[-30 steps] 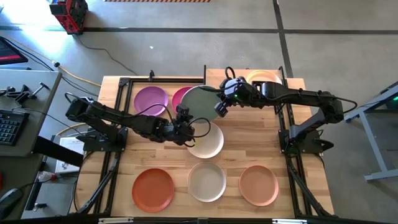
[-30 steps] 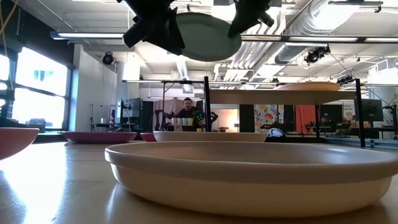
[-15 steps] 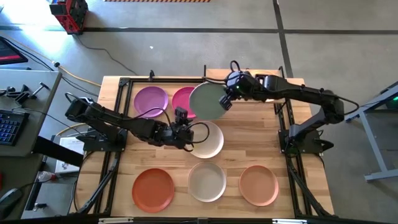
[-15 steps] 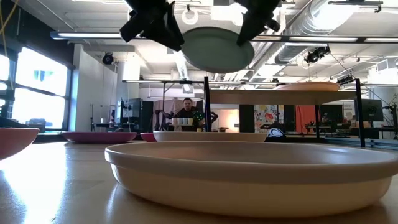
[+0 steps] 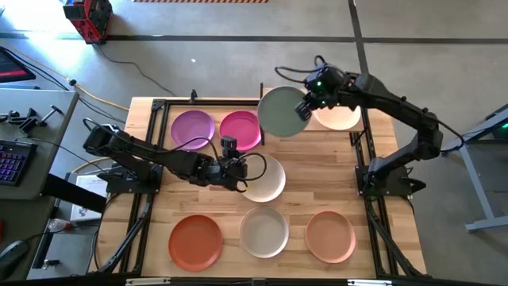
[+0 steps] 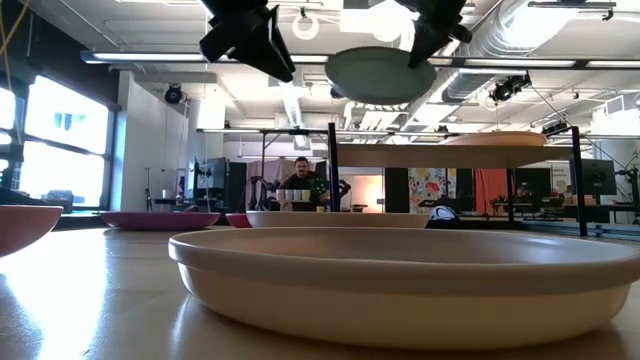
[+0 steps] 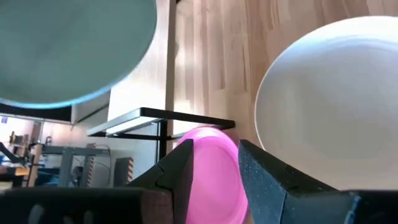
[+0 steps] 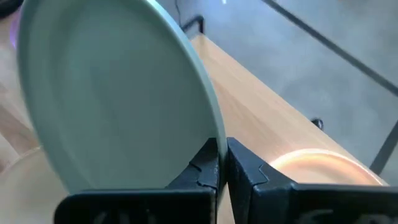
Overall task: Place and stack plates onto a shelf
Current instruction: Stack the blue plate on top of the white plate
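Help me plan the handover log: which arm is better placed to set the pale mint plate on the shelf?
Right. The right gripper grips the round pale mint plate beside the light-wood shelf; the left gripper hangs lower, empty.

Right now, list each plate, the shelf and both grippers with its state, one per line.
Pale mint round plate: held in the air above the shelf.
Right gripper: shut on the mint plate's rim.
Left gripper: open, empty, beside the cream plate.
Cream plate: on the table.
Peach plate: on the shelf.
Light-wood shelf: bears one plate.
Purple plate, magenta plate: on the table.
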Available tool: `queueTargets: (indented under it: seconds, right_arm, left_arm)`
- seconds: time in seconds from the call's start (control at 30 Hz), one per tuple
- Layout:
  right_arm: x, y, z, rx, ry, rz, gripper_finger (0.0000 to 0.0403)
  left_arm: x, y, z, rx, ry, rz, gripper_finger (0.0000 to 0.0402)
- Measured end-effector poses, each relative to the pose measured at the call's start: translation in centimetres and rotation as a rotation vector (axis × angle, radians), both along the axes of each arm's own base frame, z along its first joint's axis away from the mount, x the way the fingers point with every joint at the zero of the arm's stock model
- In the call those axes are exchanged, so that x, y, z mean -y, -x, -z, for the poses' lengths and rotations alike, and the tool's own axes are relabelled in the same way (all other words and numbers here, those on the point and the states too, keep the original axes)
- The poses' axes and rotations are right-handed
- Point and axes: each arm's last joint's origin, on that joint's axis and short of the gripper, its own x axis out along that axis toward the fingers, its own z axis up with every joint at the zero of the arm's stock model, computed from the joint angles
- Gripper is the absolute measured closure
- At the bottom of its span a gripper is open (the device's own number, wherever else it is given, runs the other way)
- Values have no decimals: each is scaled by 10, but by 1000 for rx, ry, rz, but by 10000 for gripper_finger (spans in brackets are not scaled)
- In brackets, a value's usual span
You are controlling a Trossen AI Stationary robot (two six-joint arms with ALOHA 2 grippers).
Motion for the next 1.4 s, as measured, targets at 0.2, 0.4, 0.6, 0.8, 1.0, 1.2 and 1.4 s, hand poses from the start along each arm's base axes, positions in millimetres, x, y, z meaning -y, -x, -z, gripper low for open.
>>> queueTargets:
  seconds: [0.2,0.4,0.6,0.8,1.0,1.2,1.4]
  right_arm:
    - [16,20,3,-56,-74,62,403]
    - [27,42,7,-44,-132,124,403]
    - [40,71,6,18,-174,245,403]
    - [52,97,16,41,-216,400,403]
    - [59,117,25,27,-251,510,403]
    - [59,126,24,36,-261,563,403]
    - [57,125,24,39,-267,599,403]
  left_arm:
    - [0,0,0,13,19,-17,284]
    - [0,0,0,22,29,-25,284]
    - [0,0,0,23,30,-26,284]
    - [0,0,0,23,30,-26,284]
    - [0,0,0,23,30,-26,284]
    - [0,0,0,23,30,-26,284]
    - [0,0,0,23,30,-27,284]
